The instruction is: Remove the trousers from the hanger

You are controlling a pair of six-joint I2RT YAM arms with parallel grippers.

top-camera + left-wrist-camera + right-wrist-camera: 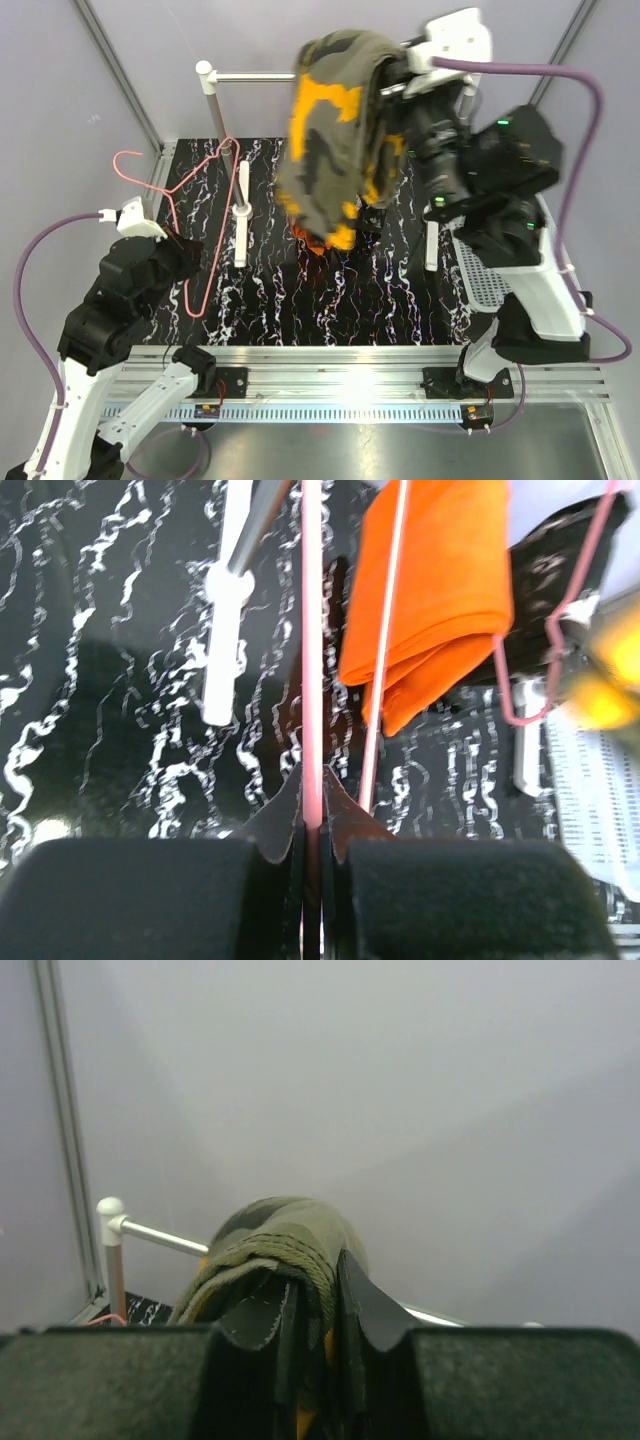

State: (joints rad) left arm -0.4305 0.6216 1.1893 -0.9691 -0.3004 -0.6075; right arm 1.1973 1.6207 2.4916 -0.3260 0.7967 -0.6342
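Now | right claw (318, 1305) pinched tight on the camouflage trousers (335, 130), held high by the rail (255, 76) | left claw (312, 800) squeezed tight on the pink hanger (311, 680) | orange trousers (440, 590) hang on a hanger above the black table (300, 300) down below

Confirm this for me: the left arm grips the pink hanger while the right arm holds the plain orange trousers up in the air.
Not quite. The right gripper holds up the camouflage trousers, not the orange trousers, as the top external view shows. The left gripper does grip the pink hanger.
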